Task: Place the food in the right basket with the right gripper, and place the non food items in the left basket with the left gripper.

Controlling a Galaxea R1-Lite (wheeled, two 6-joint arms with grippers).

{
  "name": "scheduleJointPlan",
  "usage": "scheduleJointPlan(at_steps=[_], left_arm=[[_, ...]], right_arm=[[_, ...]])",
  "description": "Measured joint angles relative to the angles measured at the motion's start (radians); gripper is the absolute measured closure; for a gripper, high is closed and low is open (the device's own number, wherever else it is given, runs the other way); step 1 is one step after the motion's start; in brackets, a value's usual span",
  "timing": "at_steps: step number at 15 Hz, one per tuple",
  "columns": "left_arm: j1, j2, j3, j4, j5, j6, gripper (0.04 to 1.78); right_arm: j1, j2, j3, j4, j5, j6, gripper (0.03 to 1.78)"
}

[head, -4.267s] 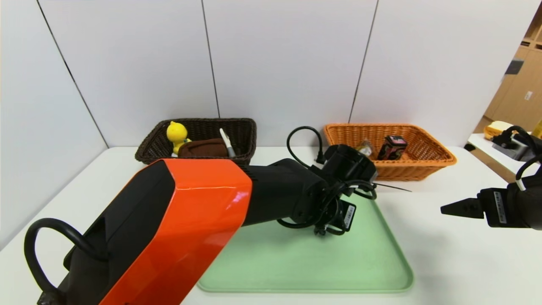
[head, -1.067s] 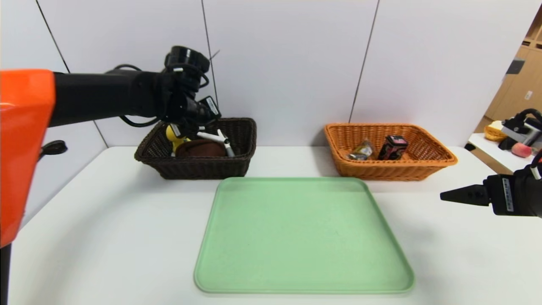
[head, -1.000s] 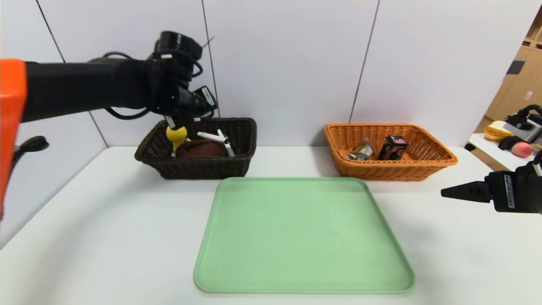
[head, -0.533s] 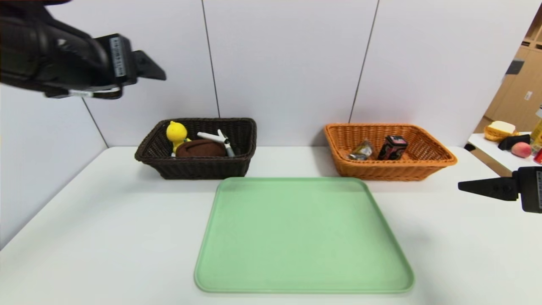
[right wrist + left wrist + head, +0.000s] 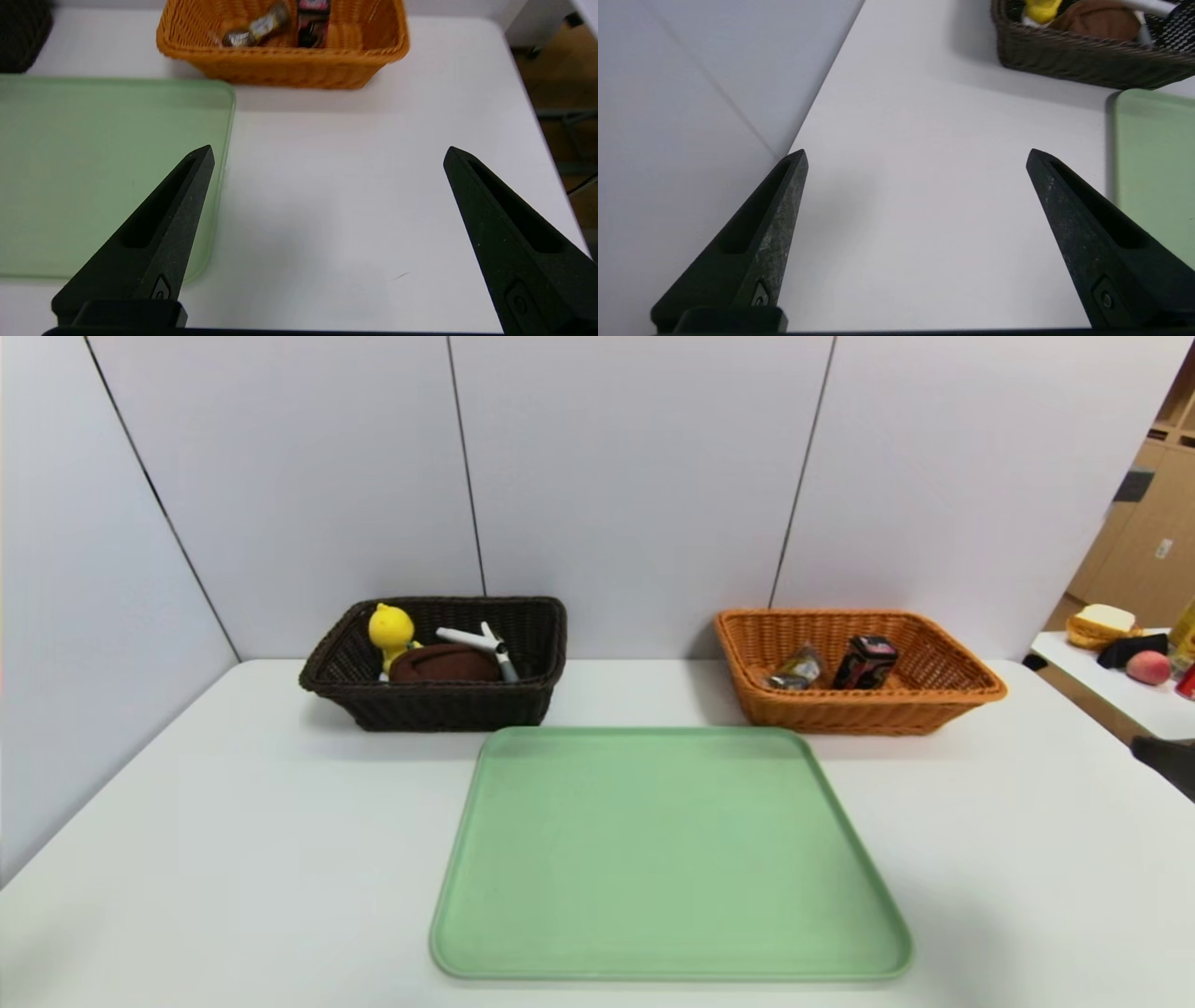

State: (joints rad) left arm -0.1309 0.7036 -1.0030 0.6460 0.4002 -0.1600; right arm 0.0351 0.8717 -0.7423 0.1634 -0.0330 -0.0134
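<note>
The left gripper (image 5: 917, 156) has been withdrawn from over the dark basket (image 5: 434, 705), jaws spread and empty. A white tool (image 5: 481, 639) is left inside it. The green tray (image 5: 667, 859) is seen bare; sorting is judged complete. The right gripper (image 5: 329, 154) is held open, empty, beside the tray.

A pale green tray (image 5: 667, 859) lies on the white desk (image 5: 233, 821). The left basket (image 5: 439, 702) is dark brown weave, holding a yellow toy (image 5: 389, 629) and a brown pouch (image 5: 444, 665). The right basket (image 5: 864, 709) is orange wicker. Both sets of fingers (image 5: 780, 205) are matte black.
</note>
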Motion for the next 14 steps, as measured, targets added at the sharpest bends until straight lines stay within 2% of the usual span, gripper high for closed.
scheduleJointPlan(at_steps=[2,6,8,10,11,12,14], left_arm=[[0.025,-0.167,0.121,0.001,0.008,0.01,0.16],[0.047,-0.374,0.292,0.0,-0.027,-0.059,0.15],[0.049,-0.404,0.317,-0.018,-0.051,-0.033,0.15],[0.05,-0.418,0.343,-0.053,-0.054,-0.033,0.15],[0.056,-0.423,0.351,-0.069,-0.053,-0.034,0.15],[0.074,-0.43,0.357,-0.07,-0.054,-0.035,0.14],[0.129,-0.462,0.385,-0.071,-0.08,-0.032,0.13]], right_arm=[[0.0,-0.129,0.076,-0.091,-0.025,-0.021,0.11],[0.001,-0.452,0.222,-0.106,-0.025,-0.087,0.11],[-0.011,-0.6,0.274,-0.071,0.012,-0.111,0.11],[-0.022,-0.722,0.313,0.017,0.052,-0.129,0.11],[-0.026,-0.774,0.35,0.057,0.051,-0.161,0.11],[-0.028,-0.809,0.386,0.053,0.03,-0.195,0.11],[-0.03,-0.846,0.455,-0.05,0.008,-0.219,0.11]])
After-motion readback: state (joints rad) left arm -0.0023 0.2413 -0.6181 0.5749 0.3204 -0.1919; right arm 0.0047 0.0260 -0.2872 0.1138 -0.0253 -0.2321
